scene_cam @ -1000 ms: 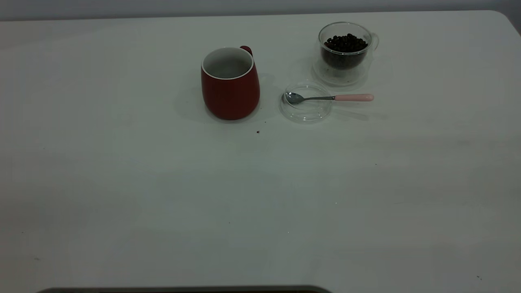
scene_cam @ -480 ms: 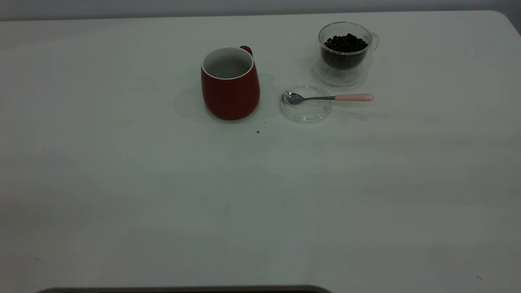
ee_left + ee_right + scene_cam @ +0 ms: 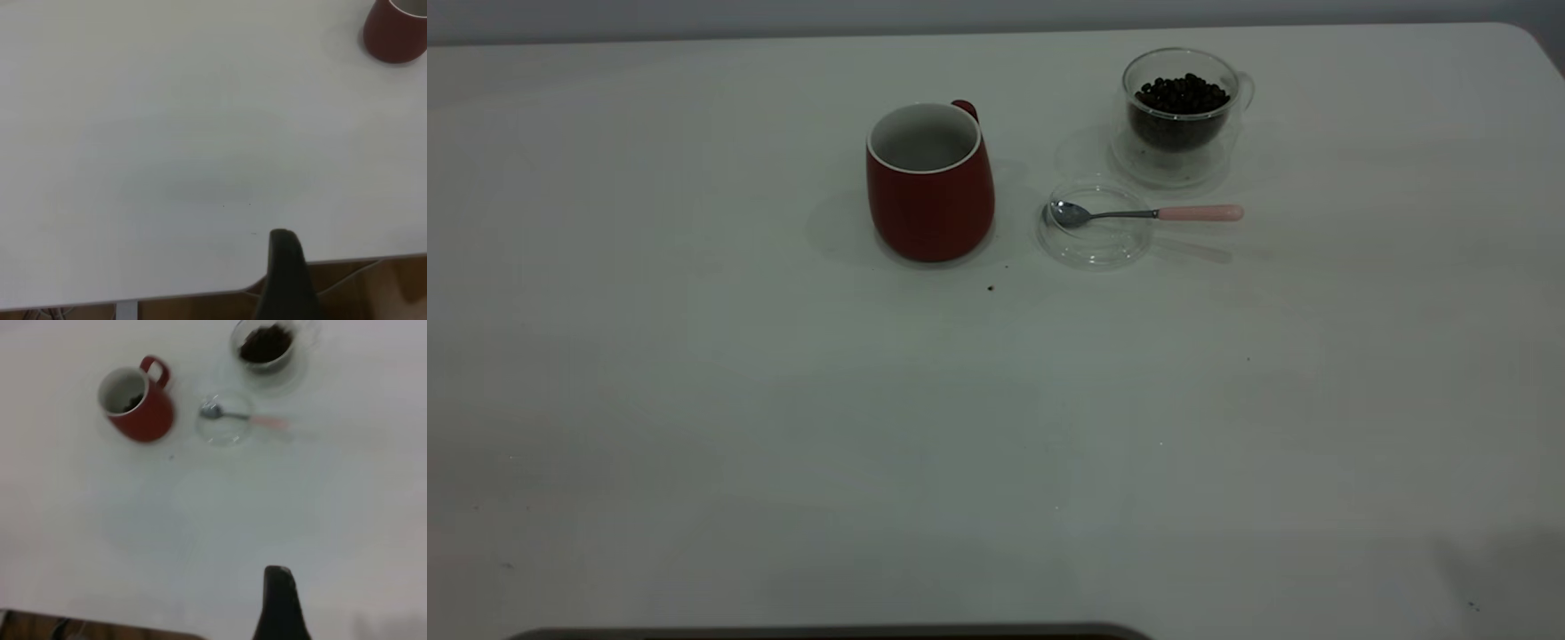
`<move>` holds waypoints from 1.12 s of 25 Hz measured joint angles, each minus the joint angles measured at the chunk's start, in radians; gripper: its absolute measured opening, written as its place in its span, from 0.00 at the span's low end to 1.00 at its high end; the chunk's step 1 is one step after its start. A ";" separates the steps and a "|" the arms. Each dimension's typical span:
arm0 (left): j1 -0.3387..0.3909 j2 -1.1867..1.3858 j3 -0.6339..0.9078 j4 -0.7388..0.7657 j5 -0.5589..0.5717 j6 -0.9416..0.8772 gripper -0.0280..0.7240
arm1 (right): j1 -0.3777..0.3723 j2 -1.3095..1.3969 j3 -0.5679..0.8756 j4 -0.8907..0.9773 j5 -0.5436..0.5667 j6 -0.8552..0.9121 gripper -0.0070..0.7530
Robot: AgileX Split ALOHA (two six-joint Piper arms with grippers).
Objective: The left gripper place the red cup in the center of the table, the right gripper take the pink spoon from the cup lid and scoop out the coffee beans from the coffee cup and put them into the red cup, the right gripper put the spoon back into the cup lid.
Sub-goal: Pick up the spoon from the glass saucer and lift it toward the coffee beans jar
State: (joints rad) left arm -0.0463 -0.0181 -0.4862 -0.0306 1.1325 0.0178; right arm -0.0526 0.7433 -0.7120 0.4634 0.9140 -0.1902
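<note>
The red cup (image 3: pixel 930 182) stands upright at the table's (image 3: pixel 783 427) far middle, handle turned away. Right of it lies the clear cup lid (image 3: pixel 1096 235). The pink spoon (image 3: pixel 1147 213) rests with its bowl in the lid and its pink handle sticking out to the right. Behind them the glass coffee cup (image 3: pixel 1181 116) holds the coffee beans (image 3: pixel 1183 92). Neither gripper shows in the exterior view. The right gripper (image 3: pixel 280 603) hangs high over the near table, far from the cup (image 3: pixel 137 403), which has a dark patch inside. The left gripper (image 3: pixel 285 273) is over the table's edge, far from the cup (image 3: pixel 395 30).
A tiny dark speck (image 3: pixel 990 288) lies just in front of the red cup. A soft shadow (image 3: pixel 1494 569) lies on the table's near right corner. A dark strip (image 3: pixel 827 633) runs along the near edge.
The cups, lid and spoon have not moved. A shadow has come onto the table's near right corner.
</note>
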 joint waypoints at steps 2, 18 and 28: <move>0.000 0.000 0.000 0.000 0.000 0.000 0.82 | 0.000 0.175 -0.036 0.068 -0.033 -0.064 0.79; 0.000 0.000 0.000 0.000 0.000 0.000 0.82 | -0.010 1.302 -0.071 1.054 -0.226 -0.972 0.91; 0.000 0.000 0.000 0.000 0.000 0.000 0.82 | -0.010 1.485 -0.148 1.285 -0.216 -1.147 0.91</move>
State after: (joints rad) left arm -0.0463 -0.0181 -0.4862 -0.0306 1.1325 0.0178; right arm -0.0623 2.2279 -0.8604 1.7479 0.6980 -1.3367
